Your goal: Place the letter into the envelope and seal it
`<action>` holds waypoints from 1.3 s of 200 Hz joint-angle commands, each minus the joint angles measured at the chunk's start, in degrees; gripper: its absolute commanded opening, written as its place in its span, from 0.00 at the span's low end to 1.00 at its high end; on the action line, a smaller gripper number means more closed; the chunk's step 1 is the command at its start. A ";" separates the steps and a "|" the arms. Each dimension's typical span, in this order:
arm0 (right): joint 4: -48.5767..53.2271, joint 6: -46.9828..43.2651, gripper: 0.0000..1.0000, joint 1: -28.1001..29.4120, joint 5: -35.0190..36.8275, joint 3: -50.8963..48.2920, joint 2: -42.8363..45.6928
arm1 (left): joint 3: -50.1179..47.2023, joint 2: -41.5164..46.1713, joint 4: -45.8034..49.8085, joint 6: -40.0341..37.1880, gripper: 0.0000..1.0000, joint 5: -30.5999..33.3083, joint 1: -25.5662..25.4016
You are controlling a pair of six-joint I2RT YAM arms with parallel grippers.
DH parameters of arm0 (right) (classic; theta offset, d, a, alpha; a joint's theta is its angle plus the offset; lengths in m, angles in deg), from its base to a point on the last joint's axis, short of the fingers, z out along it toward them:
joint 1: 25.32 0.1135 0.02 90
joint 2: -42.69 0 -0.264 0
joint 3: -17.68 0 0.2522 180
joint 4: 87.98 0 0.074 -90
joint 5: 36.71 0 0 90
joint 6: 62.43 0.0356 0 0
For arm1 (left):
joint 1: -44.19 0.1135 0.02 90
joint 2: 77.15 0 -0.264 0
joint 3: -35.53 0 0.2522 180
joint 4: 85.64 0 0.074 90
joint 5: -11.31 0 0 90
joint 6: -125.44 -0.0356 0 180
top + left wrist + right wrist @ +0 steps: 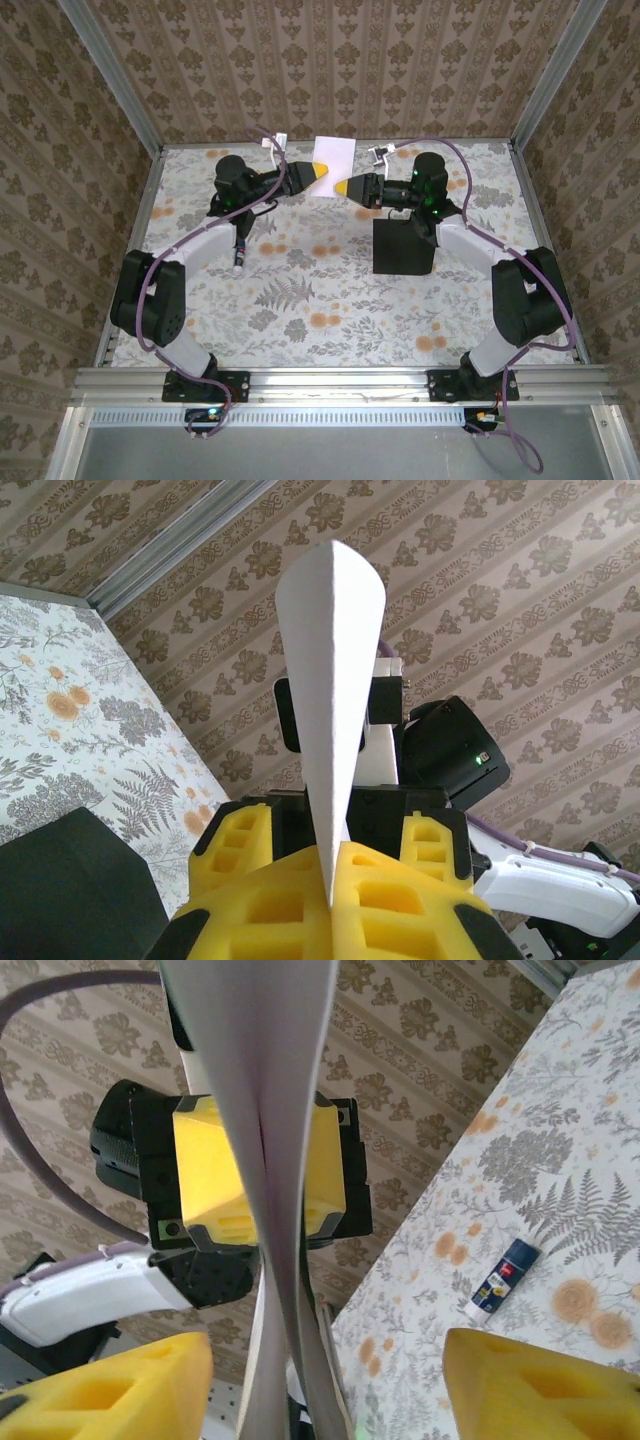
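I see a matt white paper letter (333,153) and a matt black envelope (402,247). The bench (300,300) looks matt, printed.

The letter (333,155), a plain white sheet, is held up off the worktop (300,300), pinched by one edge in the closed left jaws. It is seen edge-on, slightly curled, between the parted right jaws. The envelope (402,247), plain black, is laid flat below the right jaws, to their near side.

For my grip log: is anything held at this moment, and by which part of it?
The left gripper pinches the letter at its left edge. The right gripper stands open around the sheet, gripping nothing.
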 commanded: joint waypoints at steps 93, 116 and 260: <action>-1.90 0.32 0.01 0.25 -1.85 1.74 0.13 | -1.35 -0.46 -2.84 0.28 0.07 0.29 0.97; -0.39 -0.74 0.00 0.24 -2.08 1.87 0.47 | -1.16 -0.41 -2.98 0.50 0.18 0.03 1.40; 11.99 -9.07 0.00 0.39 -7.11 1.61 3.98 | 1.75 0.18 -0.65 -0.16 0.17 -2.73 4.21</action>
